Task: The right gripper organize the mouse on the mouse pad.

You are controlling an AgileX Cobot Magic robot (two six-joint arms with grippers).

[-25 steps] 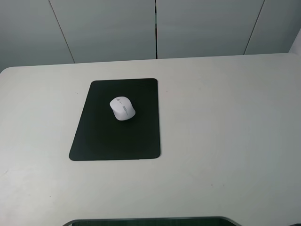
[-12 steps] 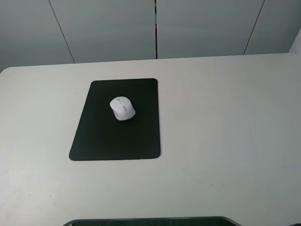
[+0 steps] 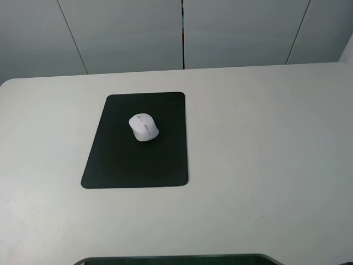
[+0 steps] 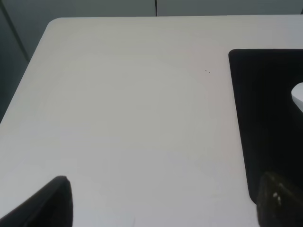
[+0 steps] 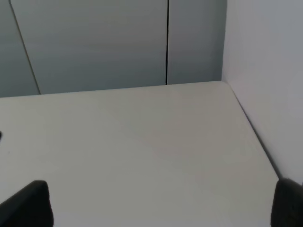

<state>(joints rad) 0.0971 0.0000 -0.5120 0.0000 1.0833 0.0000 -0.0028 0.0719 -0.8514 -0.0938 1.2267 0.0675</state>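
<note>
Spanning nearly the whole exterior high view, the white table (image 3: 265,165) carries everything else; grey wall panels (image 3: 127,33) stand behind its far edge. A dark strip (image 3: 176,259) shows at the near edge of that view; what it is cannot be told.

Next in size, the mouse pad (image 3: 132,160) lies flat on the left half of the table: black, matte, rectangular with rounded corners, long side running away from the camera. The left wrist view catches one of its corners and an edge (image 4: 265,118).

On the pad's far half sits the mouse (image 3: 143,127), white and oval, with a grey scroll wheel and grey mark on its back. It rests fully inside the pad's outline, slightly askew to the pad's edges. A sliver of it shows at the border of the left wrist view (image 4: 298,97).

Neither arm appears in the exterior high view.

Right gripper (image 5: 161,205): only two black fingertips (image 5: 28,203) show, at opposite borders of the wrist view, set wide apart over bare table. Nothing between them; well away from mouse and pad.

Left gripper (image 4: 163,201): the same, two dark fingertips (image 4: 47,205) spread wide, holding nothing, beside the pad's edge.
</note>
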